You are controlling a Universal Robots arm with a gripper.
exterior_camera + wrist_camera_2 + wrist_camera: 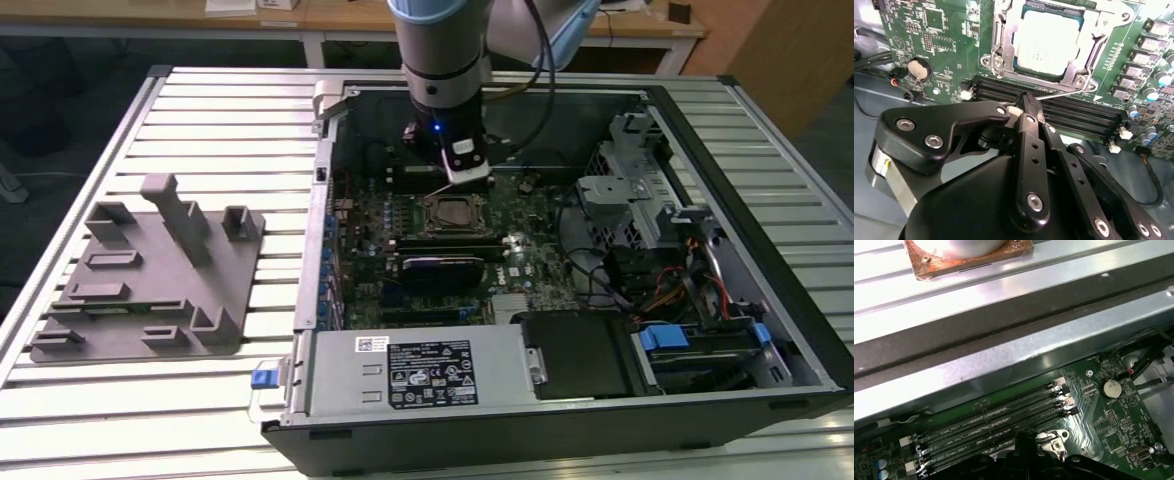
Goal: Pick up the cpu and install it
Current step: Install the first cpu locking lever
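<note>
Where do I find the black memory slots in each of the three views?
Exterior view: the memory slots lie by the far case wall, on the far side of the cpu.
Second wrist view: they run between the cpu and the end effector.
First wrist view: they run beside the metal case wall.
Shared landmark: the coin battery, in both wrist views.

Some legible text on the board.
</note>
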